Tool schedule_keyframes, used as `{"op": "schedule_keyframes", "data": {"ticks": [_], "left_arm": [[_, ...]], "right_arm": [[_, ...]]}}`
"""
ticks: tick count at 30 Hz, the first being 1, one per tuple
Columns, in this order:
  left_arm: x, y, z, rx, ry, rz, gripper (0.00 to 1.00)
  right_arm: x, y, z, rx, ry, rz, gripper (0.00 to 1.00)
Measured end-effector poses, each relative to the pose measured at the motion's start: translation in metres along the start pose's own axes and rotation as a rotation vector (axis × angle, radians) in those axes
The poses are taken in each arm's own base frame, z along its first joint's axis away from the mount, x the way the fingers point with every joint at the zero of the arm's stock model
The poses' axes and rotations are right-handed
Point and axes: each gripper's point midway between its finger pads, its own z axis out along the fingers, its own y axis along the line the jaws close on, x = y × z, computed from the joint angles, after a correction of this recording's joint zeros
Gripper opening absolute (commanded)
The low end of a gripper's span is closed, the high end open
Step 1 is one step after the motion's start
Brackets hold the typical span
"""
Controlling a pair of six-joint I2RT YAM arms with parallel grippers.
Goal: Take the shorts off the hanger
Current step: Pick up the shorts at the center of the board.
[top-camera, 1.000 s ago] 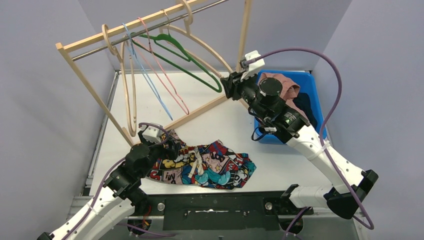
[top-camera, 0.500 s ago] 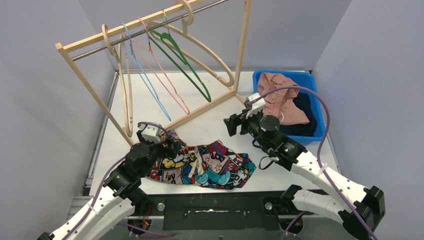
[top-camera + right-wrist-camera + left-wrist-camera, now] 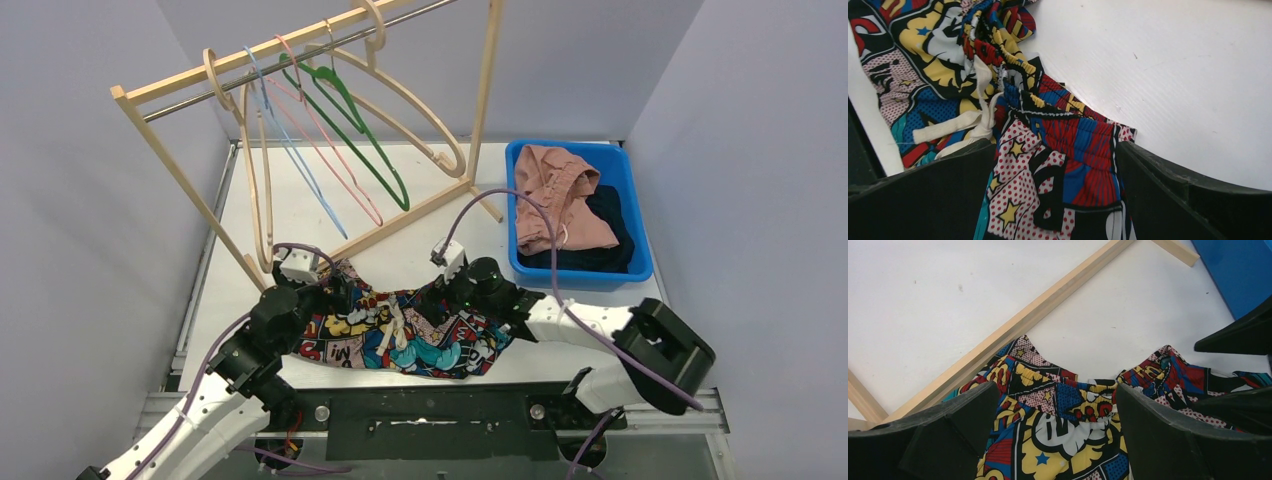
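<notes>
Already off the wooden rack (image 3: 177,175), the comic-print shorts (image 3: 410,335) lie crumpled on the near part of the table (image 3: 440,245). The left gripper (image 3: 1057,390) spreads wide over their left end, the right gripper (image 3: 1057,146) wide over their right half. Pink shorts (image 3: 555,185) and dark shorts (image 3: 610,225) sit in a blue bin (image 3: 620,160) at far right.

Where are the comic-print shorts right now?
In the top view the comic-print shorts lie on the table by its near edge, under the left gripper and right gripper, in front of the wooden rack and left of the blue bin.
</notes>
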Motion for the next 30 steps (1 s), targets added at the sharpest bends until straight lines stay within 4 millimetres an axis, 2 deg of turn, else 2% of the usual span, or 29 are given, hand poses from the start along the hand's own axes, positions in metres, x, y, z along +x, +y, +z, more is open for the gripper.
{"op": "schedule_keyframes", "data": {"ticks": [6,10,12,13,14,16,18,21,23,25,27,30], "left_arm": [[-0.002,0.007,0.000,-0.033,-0.011,-0.005,0.88],[-0.002,0.010,0.000,-0.047,-0.010,-0.005,0.88],[-0.002,0.010,0.000,-0.052,-0.011,-0.005,0.88],[-0.002,0.011,0.000,-0.054,-0.012,-0.006,0.88],[-0.002,0.011,0.000,-0.057,-0.012,-0.006,0.88],[-0.002,0.012,0.000,-0.060,-0.013,-0.007,0.88],[-0.002,0.013,0.000,-0.062,-0.013,-0.009,0.88],[-0.003,0.013,0.000,-0.063,-0.014,-0.011,0.88],[-0.002,0.013,0.000,-0.064,-0.013,-0.011,0.88],[-0.002,0.013,0.000,-0.065,-0.012,-0.011,0.88],[-0.002,0.014,0.000,-0.068,-0.012,-0.011,0.88],[-0.002,0.014,0.000,-0.069,-0.012,-0.013,0.88]], "right_arm": [[0.022,-0.004,0.043,0.000,0.083,0.070,0.98],[0.041,0.000,0.062,-0.003,0.145,0.068,0.98],[0.044,0.001,0.067,0.011,0.151,0.044,0.84],[0.044,-0.001,0.070,0.026,0.155,0.037,0.73],[0.044,-0.005,0.073,0.051,0.161,0.027,0.56],[0.043,-0.013,0.077,0.100,0.171,0.006,0.33],[0.044,-0.025,0.076,0.177,0.177,0.001,0.04],[0.045,-0.044,0.064,0.298,0.178,-0.001,0.00],[0.048,-0.055,0.042,0.372,0.183,-0.010,0.00],[0.041,-0.060,0.020,0.413,0.161,-0.018,0.00],[0.014,-0.061,-0.002,0.438,0.070,-0.015,0.00],[-0.054,-0.055,-0.039,0.446,-0.160,0.012,0.02]]}}
